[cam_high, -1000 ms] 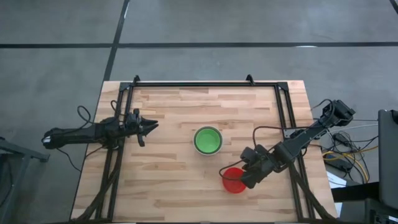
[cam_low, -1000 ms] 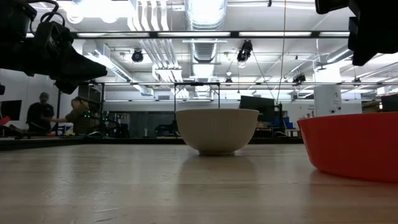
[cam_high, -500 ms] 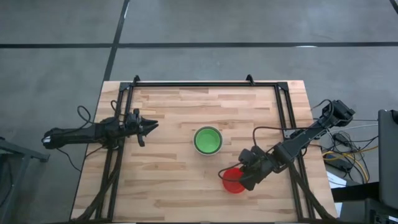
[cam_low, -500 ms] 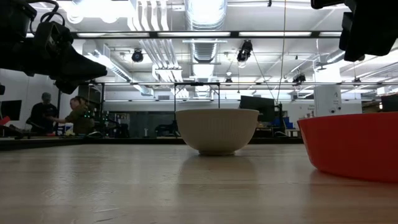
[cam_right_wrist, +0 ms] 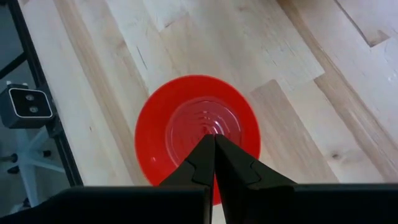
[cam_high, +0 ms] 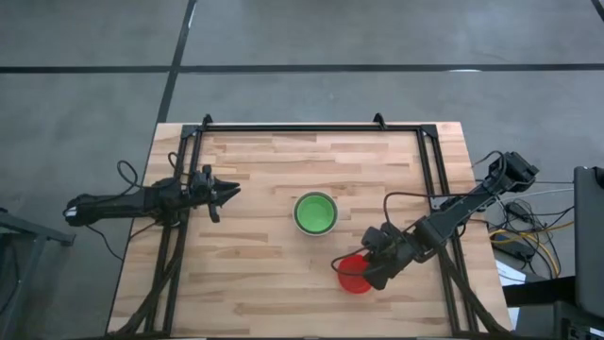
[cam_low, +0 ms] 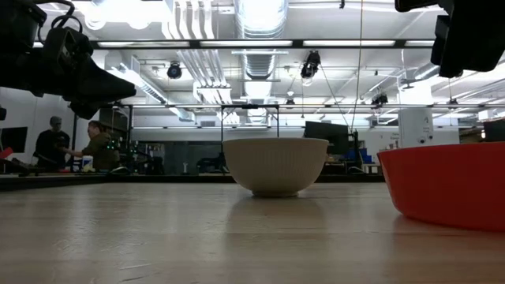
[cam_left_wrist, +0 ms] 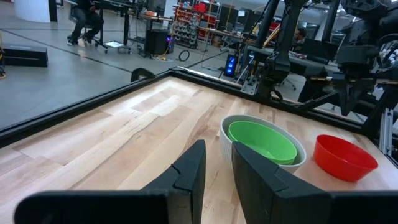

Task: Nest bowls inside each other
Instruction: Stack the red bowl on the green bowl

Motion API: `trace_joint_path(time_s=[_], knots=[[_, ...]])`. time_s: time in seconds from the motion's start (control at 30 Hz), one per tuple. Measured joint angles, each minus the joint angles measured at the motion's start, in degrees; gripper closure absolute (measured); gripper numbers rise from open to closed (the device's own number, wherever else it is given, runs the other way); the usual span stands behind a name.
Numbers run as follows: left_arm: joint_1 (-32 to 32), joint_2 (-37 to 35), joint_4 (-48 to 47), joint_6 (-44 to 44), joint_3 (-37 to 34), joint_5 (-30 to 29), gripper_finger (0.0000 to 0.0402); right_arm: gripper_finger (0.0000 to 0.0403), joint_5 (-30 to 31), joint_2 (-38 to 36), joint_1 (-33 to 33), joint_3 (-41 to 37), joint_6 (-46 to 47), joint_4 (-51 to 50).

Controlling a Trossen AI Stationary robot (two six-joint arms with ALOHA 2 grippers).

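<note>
- Where the high view looks straight down, I see a pale butcher-block table (cam_high: 264, 179) on a grey concrete floor (cam_high: 94, 57), edged by a black tube frame (cam_high: 311, 127) along its far and side borders.
- Beyond the table, the low view shows a bright workshop: ceiling ducts (cam_low: 256, 31), strip lights, benches, and two people (cam_low: 75, 146) at 9 o'clock in the background.
- At the table's centre stands the grey-white bowl (cam_low: 276, 166), upright, with a green bowl (cam_high: 315, 212) nested inside it; from the left wrist view a second green rim seems to lie within the first, though I cannot tell how many greens are stacked there.
- At about 5 o'clock from that stack, apart from it, the red bowl (cam_high: 353, 277) sits upright on the wood, near the table's front edge.
- My right gripper (cam_right_wrist: 214, 146) hangs directly over the red bowl, its fingers pressed together with their tips above the bowl's floor; they clamp nothing. I cannot tell whether the tips touch the bowl.
- My left gripper (cam_high: 232, 190) waits at 9 o'clock from the stack, well apart from it, raised off the table, its fingers (cam_left_wrist: 189, 177) parted by a narrow gap and empty.
- Cables (cam_high: 528, 236) trail off the table's right side by the right arm's base.
- Bare wood lies between the red bowl and the stack.
</note>
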Motion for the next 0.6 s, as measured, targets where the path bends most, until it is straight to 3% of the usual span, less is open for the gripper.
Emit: trace_joint_path(time_s=[0.6], knots=[[0.02,0.00,0.00,0.00,0.00,0.00,0.0319,0.0394,-0.16,-0.04,-0.55,-1.04,-1.48,2.89]])
